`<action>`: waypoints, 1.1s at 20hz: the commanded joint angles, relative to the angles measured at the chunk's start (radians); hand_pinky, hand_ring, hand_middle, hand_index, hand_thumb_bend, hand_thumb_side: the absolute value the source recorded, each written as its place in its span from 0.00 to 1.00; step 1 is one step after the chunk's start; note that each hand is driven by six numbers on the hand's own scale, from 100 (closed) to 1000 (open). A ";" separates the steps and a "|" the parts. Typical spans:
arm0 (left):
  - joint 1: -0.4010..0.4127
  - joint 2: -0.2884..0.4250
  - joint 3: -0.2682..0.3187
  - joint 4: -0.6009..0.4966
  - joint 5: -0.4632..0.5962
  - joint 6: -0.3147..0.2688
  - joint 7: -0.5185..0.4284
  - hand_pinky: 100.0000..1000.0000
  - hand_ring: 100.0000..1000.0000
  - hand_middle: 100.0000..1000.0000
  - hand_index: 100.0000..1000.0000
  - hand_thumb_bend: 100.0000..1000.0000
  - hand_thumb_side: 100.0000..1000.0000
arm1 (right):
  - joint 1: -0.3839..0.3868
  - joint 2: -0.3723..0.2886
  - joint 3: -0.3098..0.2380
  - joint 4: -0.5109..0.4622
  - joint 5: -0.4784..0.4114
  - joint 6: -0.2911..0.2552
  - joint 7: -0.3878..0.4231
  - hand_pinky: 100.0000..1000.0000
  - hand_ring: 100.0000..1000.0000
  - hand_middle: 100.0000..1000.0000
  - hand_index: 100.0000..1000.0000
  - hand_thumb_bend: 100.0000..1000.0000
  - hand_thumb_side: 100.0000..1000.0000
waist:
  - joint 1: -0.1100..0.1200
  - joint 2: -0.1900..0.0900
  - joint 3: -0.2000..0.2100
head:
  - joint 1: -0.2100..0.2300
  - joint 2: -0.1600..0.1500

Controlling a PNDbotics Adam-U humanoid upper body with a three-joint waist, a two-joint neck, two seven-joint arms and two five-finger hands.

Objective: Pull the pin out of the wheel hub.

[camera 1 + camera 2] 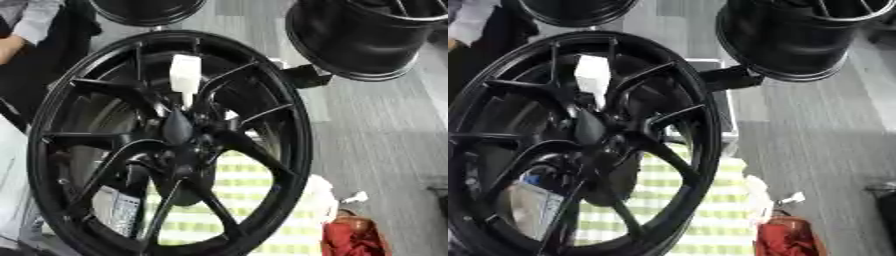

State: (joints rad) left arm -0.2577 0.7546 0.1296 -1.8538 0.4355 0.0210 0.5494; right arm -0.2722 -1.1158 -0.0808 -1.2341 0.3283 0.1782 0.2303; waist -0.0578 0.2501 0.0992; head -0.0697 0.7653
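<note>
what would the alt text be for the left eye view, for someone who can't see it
A large black spoked wheel stands close to the camera and fills most of the frame, with a white block-shaped piece sticking up just above its dark hub. Two more black rims sit behind it over a grey floor, a red object shows at lower right, and no robot hand is visible.

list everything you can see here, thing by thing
wheel: 1, black, spoked, upright, fills centre-left
white piece: 1, white, between the upper spokes above the hub, a thin stem running down to it
other rims: 2, black, top right and top centre
checked cloth: 1, green and white, behind the lower spokes
red object: 1, red, bottom right
label: 1, pale, printed, lower left inside the wheel
floor: grey, right side
robot hands: none in view
</note>
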 commanded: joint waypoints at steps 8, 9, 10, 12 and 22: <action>-0.004 0.022 0.011 -0.008 -0.004 0.002 -0.001 0.82 0.72 0.62 0.72 0.12 0.69 | -0.015 -0.028 -0.039 -0.005 0.005 -0.001 0.011 0.91 0.89 0.78 0.78 0.03 0.26 | 0.000 -0.016 -0.006 | 0.003 0.005; -0.004 0.022 0.011 -0.009 -0.004 0.002 -0.001 0.82 0.72 0.62 0.72 0.12 0.69 | -0.017 -0.027 -0.040 -0.010 0.004 0.002 0.005 0.91 0.88 0.77 0.77 0.00 0.31 | 0.000 -0.016 -0.006 | 0.003 0.005; -0.004 0.022 0.011 -0.009 -0.004 0.002 -0.001 0.82 0.72 0.62 0.72 0.12 0.69 | -0.019 -0.026 -0.043 -0.017 0.001 0.006 -0.006 0.90 0.87 0.76 0.77 0.00 0.28 | 0.000 -0.016 -0.006 | 0.004 0.005; -0.003 0.022 0.011 -0.009 -0.004 0.002 -0.001 0.82 0.72 0.62 0.71 0.12 0.69 | -0.023 -0.022 -0.047 -0.038 -0.012 0.017 -0.030 0.89 0.86 0.75 0.76 0.00 0.34 | 0.001 -0.017 -0.006 | 0.004 0.005; -0.004 0.023 0.010 -0.010 -0.005 0.002 -0.003 0.83 0.72 0.62 0.71 0.11 0.69 | -0.043 -0.012 -0.061 -0.216 -0.144 0.043 -0.148 0.86 0.82 0.71 0.73 0.00 0.51 | 0.001 -0.020 -0.005 | 0.003 0.005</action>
State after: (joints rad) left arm -0.2551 0.7546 0.1295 -1.8535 0.4355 0.0217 0.5488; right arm -0.3003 -1.0949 -0.1232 -1.4183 0.1998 0.2198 0.0945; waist -0.0582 0.2481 0.0942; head -0.0661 0.7653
